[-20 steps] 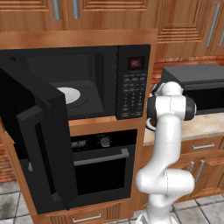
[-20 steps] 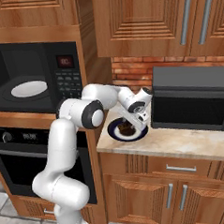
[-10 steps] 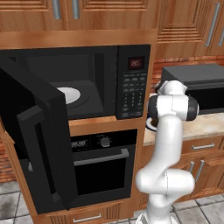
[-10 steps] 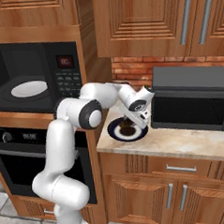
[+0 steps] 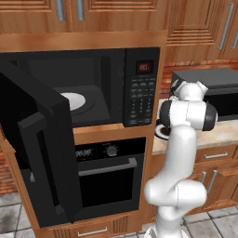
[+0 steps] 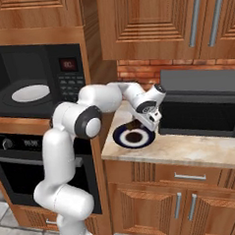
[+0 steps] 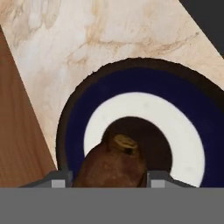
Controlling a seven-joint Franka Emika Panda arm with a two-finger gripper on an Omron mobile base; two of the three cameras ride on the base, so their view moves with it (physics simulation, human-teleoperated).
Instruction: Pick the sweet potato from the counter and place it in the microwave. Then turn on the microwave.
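Observation:
The sweet potato (image 7: 113, 164) is a brown lump that fills the gap between my gripper's (image 7: 109, 180) two finger tips, and its shadow falls on the plate below. In the right base view my gripper (image 6: 137, 124) hangs just above the blue-rimmed plate (image 6: 122, 139) on the counter (image 6: 190, 149), shut on the sweet potato (image 6: 134, 124). The microwave (image 6: 70, 78) stands to the left with its door (image 5: 42, 148) swung wide open and a bare white plate inside. Its keypad (image 5: 139, 88) is on the right, under a red display.
A dark grey box appliance (image 6: 202, 104) sits on the counter right beside my hand. A black oven (image 5: 107, 172) is built in below the microwave. The open microwave door juts out at the left. Wooden cabinets hang overhead.
My hand has risen slightly and drifted right above the plate with the sweet potato in it. Nothing else has moved.

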